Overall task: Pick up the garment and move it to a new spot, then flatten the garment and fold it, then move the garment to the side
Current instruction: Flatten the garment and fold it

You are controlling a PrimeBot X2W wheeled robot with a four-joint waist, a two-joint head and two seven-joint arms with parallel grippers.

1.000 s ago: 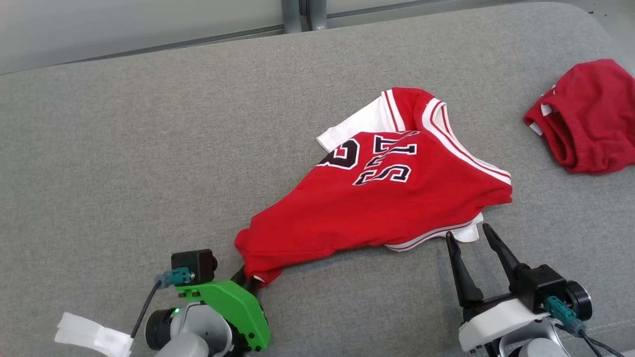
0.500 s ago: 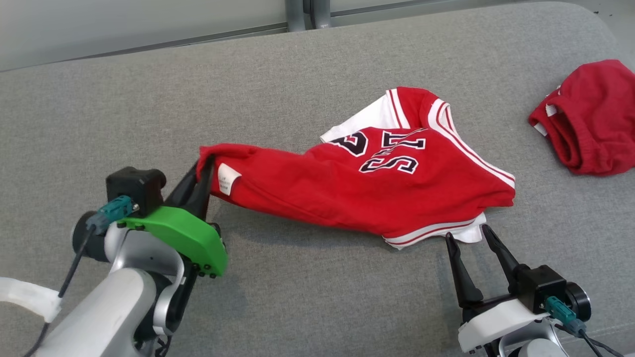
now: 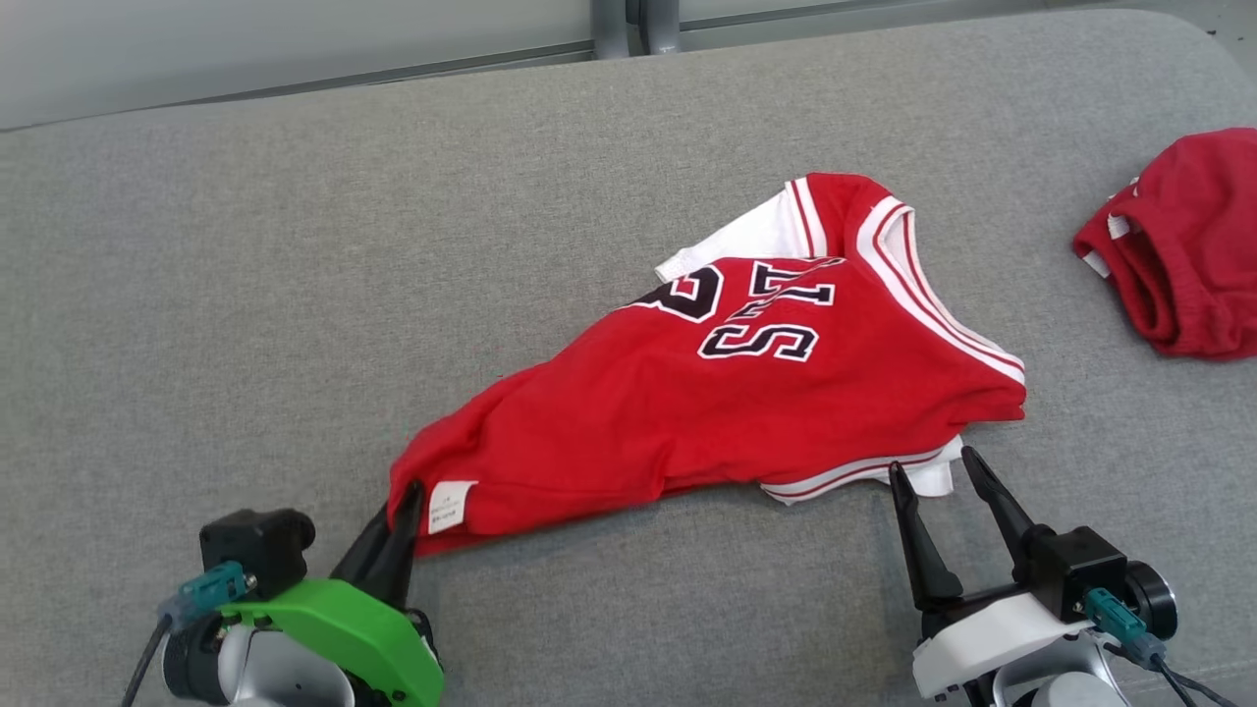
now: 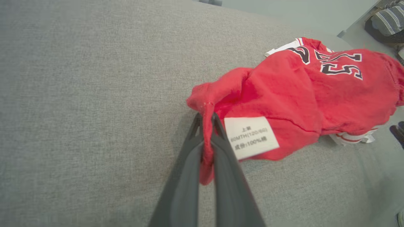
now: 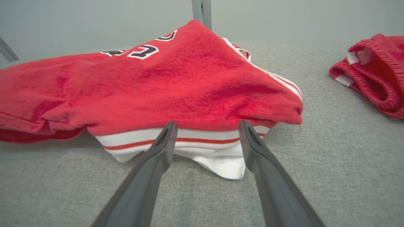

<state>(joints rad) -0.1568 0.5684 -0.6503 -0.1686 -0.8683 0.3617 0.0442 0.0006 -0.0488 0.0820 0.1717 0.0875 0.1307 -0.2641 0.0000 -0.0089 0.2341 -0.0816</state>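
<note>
The garment [image 3: 727, 403] is a red jersey with white trim and black letters, lying bunched on the grey cushion [image 3: 295, 255]. My left gripper [image 3: 405, 496] is shut on its left corner, beside a white label [image 3: 447, 504]. In the left wrist view the fingers [image 4: 221, 167] pinch a fold of red cloth of the garment [image 4: 300, 94], the label [image 4: 251, 136] just right of them. My right gripper [image 3: 931, 469] stands open at the white-and-red trim on the garment's near right edge. In the right wrist view its fingertips [image 5: 170, 129] frame that trim of the garment [image 5: 157, 91] without closing on it.
A second red piece of clothing [image 3: 1183, 255] lies crumpled at the cushion's far right, also in the right wrist view [image 5: 375, 82]. A pale wall and metal posts [image 3: 628, 20] stand behind the cushion. Bare grey fabric stretches to the left and front.
My left gripper closed on the garment's corner, carried it up and leftward, then came back down toward the front left, stretching the cloth. The right gripper stayed put. The camera shifted slightly.
</note>
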